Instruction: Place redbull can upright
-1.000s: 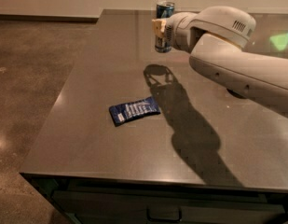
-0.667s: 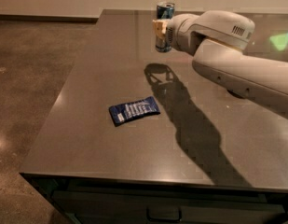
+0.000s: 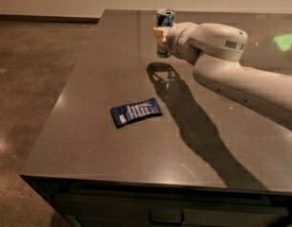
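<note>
Compared with a second ago, the hand [image 3: 163, 38] and the redbull can [image 3: 165, 19] sit a little lower in the camera view and a touch further left. The dark shadow [image 3: 160, 74] they cast on the tabletop [image 3: 89, 141] has drawn nearer to the can's base. The can is as upright as it was, silver top up, with its blue and silver side facing the camera. The dark blue snack packet [image 3: 136, 112] has not moved. It lies flat, well apart from the can, nearer the front edge and slightly left of the middle.

The hand is clamped on the can's lower half. A pale finger pad [image 3: 159, 34] presses against the can's left side, and the rest of the hand wraps behind it from the right. The can is over the far part of the tabletop, near the back edge. Its base hangs above the surface, not touching it.

By count there is one can, one snack packet, one white arm [image 3: 240, 79] reaching in from the right, and one hand at its end.
</note>
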Robot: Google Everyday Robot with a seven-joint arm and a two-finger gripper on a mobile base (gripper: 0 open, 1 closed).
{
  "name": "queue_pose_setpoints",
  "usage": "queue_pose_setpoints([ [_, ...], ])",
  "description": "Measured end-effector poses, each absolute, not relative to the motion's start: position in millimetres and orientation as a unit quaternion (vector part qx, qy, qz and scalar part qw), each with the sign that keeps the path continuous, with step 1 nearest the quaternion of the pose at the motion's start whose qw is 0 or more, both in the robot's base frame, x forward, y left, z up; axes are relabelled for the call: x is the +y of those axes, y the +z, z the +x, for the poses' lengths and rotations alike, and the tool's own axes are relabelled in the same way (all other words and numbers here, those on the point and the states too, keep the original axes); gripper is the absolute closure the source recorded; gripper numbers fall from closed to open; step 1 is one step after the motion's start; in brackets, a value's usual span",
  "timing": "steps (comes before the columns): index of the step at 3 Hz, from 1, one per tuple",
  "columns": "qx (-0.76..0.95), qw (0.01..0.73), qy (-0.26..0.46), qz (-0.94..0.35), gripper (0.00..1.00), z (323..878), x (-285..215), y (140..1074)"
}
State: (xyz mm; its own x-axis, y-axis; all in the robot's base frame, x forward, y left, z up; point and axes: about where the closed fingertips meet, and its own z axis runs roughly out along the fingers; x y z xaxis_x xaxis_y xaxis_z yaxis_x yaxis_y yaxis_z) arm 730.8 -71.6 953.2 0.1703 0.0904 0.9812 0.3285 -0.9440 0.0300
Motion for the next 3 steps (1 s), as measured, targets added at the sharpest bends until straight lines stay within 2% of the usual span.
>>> queue_pose_setpoints([
  [2, -0.128, 0.097, -0.631, -0.759, 1.00, 733, -66, 919],
  [3, -0.117, 0.100, -0.634, -0.757, 0.82, 732, -63, 907],
])
